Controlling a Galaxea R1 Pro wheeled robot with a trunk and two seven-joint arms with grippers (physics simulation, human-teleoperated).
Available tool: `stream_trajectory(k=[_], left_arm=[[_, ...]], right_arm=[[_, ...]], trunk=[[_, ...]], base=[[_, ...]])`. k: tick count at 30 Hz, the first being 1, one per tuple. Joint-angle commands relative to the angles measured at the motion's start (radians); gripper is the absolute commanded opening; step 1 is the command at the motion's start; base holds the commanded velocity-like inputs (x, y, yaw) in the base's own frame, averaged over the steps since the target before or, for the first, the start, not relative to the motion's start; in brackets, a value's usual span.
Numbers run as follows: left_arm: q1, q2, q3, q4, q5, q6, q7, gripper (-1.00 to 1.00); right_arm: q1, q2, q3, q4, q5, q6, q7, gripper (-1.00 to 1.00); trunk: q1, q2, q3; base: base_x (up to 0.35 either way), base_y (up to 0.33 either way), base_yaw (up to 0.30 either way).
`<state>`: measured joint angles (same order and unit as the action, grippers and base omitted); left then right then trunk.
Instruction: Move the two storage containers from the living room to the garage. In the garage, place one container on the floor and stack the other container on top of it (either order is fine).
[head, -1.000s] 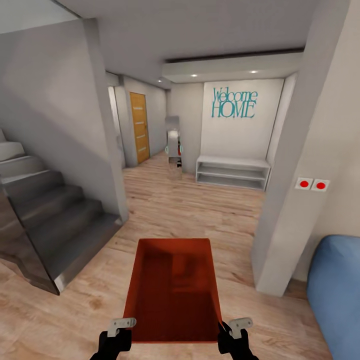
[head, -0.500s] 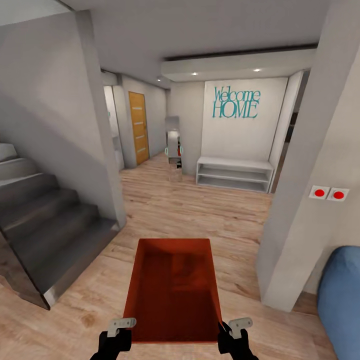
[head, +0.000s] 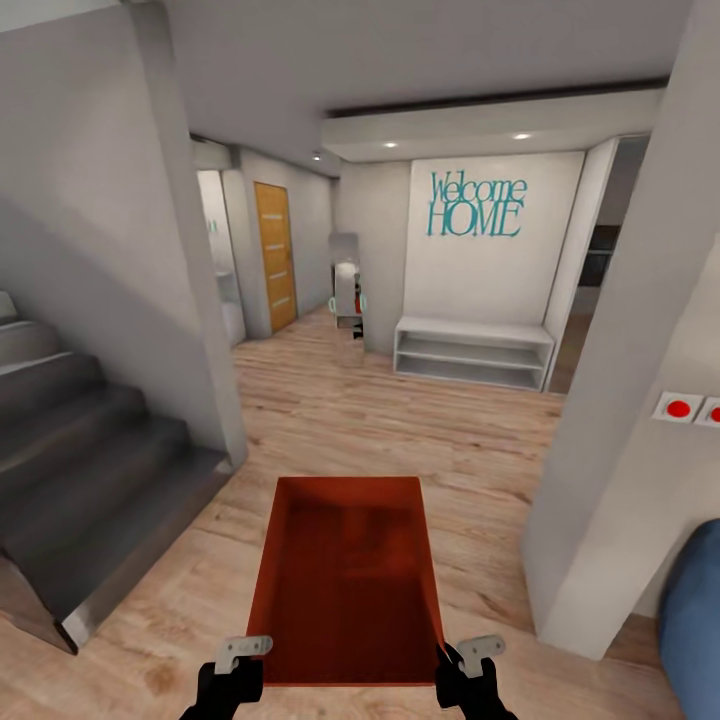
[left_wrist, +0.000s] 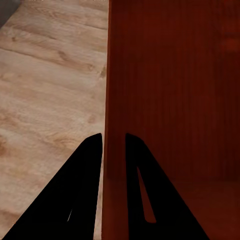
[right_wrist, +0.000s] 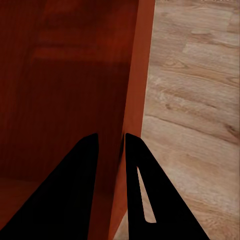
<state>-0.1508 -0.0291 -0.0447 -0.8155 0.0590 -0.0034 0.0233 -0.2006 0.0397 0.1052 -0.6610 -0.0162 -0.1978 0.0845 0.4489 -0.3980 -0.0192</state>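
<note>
A: Left claw (left_wrist: 114, 142) is pinching the storage container's (head: 346, 575) left wall, one finger inside, one outside, nearly closed on the thin wall. Right claw (right_wrist: 111, 142) is doing the same on the right wall.

B: Head view too?

A: Yes, left claw (head: 243, 655) and right claw (head: 468, 655) are sitting at the near corners, gripping the orange-red bin out in front of the robot, above the floor. Only one container is showing.

B: Edges, clearance?

A: Container's long sides are pointing straight ahead. Staircase (head: 90, 470) is lying to the left, its lowest step near the container's left side but apart. A grey wall corner (head: 205, 300) is standing just beyond the steps. On the right a pale pillar (head: 620, 400) is coming down close to the bin's right side, with two red buttons (head: 690, 408) on it and something blue (head: 695, 620) at the edge behind it. Between stairs and pillar the way is lying open ahead.

B: Surface and room?

A: Light wood plank floor (head: 400, 420) is running through the hall. Far wall is carrying teal "Welcome HOME" lettering (head: 475, 205) over a white low shelf (head: 472, 350). Wooden door (head: 276, 255) is standing back left, a tall mirror (head: 346, 285) beside it.
</note>
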Motion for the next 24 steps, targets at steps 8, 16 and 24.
stream_trajectory(k=[8,16,24], left_arm=[[-0.001,0.007,0.0,-0.033,0.0,-0.01,0.019,-1.0],[-0.001,0.006,0.0,-0.033,-0.001,-0.01,0.019,-1.0],[-0.001,0.007,0.001,-0.033,-0.001,-0.01,0.019,-1.0]], right_arm=[[0.0,-0.001,0.007,0.004,-0.001,-0.003,0.006,-1.0],[0.0,-0.001,0.007,0.004,-0.001,-0.003,0.006,-1.0],[0.0,-0.001,0.007,0.004,-0.001,-0.003,0.006,-1.0]], trunk=[[0.001,-0.002,-0.002],[0.001,-0.002,-0.002],[0.001,-0.002,-0.002]], base=[[0.321,0.0,0.0],[0.322,0.0,0.0],[0.321,0.0,0.0]])
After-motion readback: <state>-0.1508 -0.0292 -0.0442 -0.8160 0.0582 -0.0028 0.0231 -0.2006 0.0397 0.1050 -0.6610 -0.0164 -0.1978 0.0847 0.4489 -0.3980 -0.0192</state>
